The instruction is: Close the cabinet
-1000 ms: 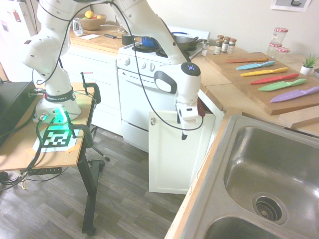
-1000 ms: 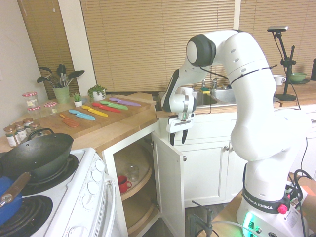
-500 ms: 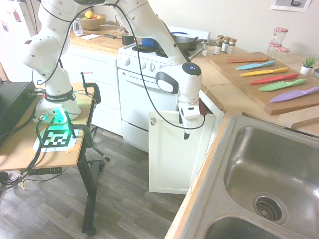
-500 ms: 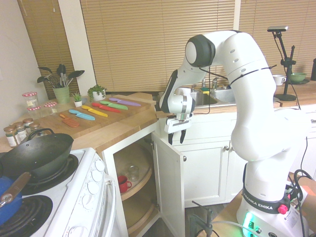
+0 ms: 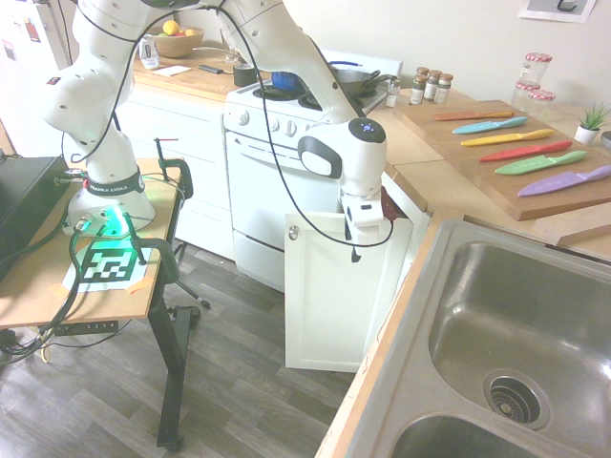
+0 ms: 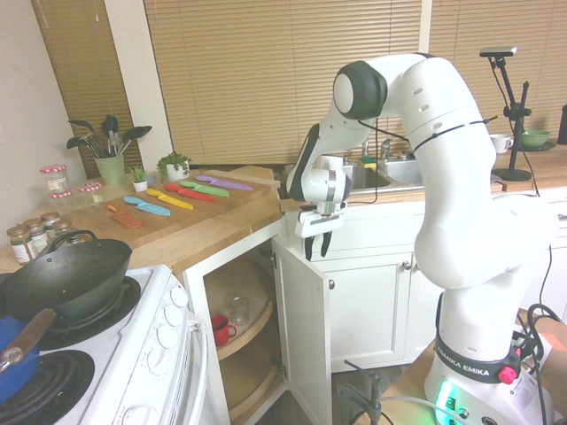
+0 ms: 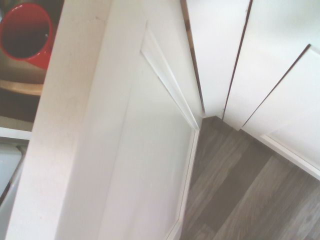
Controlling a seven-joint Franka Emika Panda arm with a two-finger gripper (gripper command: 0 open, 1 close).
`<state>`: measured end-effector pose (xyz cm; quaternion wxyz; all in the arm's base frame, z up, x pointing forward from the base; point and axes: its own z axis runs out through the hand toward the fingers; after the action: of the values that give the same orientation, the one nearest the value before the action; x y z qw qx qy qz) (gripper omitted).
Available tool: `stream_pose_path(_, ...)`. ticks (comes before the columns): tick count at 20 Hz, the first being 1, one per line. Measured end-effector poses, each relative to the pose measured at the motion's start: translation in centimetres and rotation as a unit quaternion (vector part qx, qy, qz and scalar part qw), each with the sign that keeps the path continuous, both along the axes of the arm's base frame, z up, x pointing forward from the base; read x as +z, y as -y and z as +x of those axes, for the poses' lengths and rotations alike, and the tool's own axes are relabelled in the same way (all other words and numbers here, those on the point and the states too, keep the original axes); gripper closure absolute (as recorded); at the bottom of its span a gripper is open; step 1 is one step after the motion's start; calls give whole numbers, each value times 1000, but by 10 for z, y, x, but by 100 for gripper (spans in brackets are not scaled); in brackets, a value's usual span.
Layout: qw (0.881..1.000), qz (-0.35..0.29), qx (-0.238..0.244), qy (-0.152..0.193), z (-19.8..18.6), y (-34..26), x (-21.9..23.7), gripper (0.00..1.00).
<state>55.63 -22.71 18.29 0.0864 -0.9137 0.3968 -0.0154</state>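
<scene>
second exterior view: cabinet [image 6: 301,336] open w/ red mug [image 6: 221,328], glass jar [image 6: 238,310] inside.

First exterior view above the sink [image 5: 520,353] facing the stove [image 5: 277,153], second opposite, both showing the open cabinet door [image 6: 306,328], wrist view close above it

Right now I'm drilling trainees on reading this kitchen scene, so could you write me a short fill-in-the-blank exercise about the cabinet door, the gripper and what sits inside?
1. The white recessed-panel cabinet door stands ____, not shut.
2. The robot's two-finger gripper points straight ____ over the door's top edge.
3. On the round wooden shelf inside the cabinet sits a ____ mug beside a clear glass jar.
4. The door's small round silver knob sits near its ____ corner.

Missing words: open; down; red; top
</scene>
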Motion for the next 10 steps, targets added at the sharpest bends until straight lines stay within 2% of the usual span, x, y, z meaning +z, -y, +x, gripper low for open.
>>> stream_pose_path(10, 1000, -4, 2, -5, 0, -1, 0, 100)
